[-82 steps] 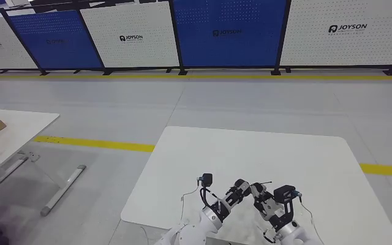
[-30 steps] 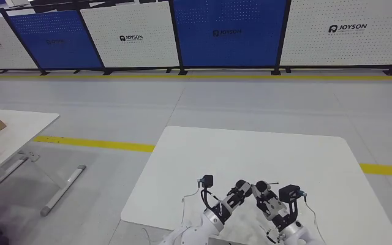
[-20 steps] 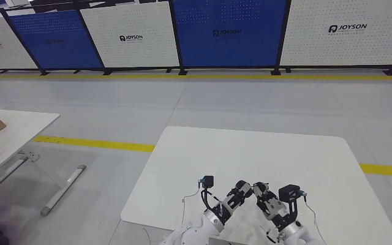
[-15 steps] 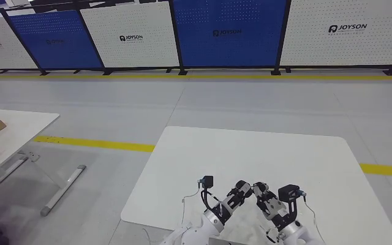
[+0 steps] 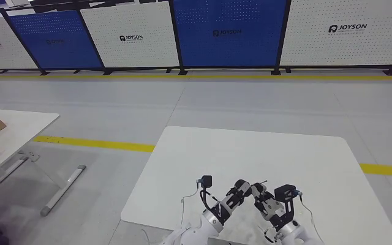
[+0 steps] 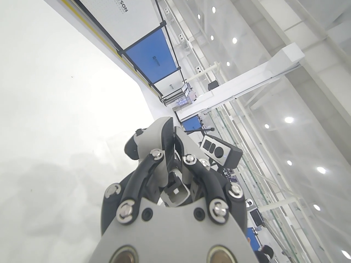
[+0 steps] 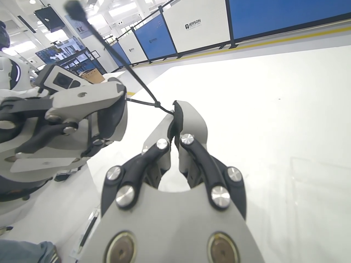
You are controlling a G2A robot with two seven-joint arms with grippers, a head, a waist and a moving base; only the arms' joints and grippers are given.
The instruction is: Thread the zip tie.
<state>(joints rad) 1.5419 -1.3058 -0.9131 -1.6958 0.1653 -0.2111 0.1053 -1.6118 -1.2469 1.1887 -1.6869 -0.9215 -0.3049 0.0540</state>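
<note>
A thin black zip tie (image 7: 142,86) is stretched between my two grippers, well above the white table (image 5: 245,153) near its front edge. My right gripper (image 7: 173,110) is shut on one end of it. From there a short stretch runs to a small junction (image 7: 157,105). One long strand rises from the junction up and away. A second, thinner strand (image 7: 139,102) runs across into my left gripper (image 7: 124,100). The left gripper (image 6: 173,131) has its fingers pressed together. In the top view the left gripper (image 5: 241,185) and right gripper (image 5: 255,188) almost touch.
The table's front edge lies just behind the grippers, with open tabletop ahead and to the right. A thin dark item (image 7: 88,229) lies on the table under my right wrist. A second table (image 5: 18,128) stands far left, and blue and white panels (image 5: 226,33) close the back.
Both grippers have hardly moved, staying close together and shut on the zip tie.
</note>
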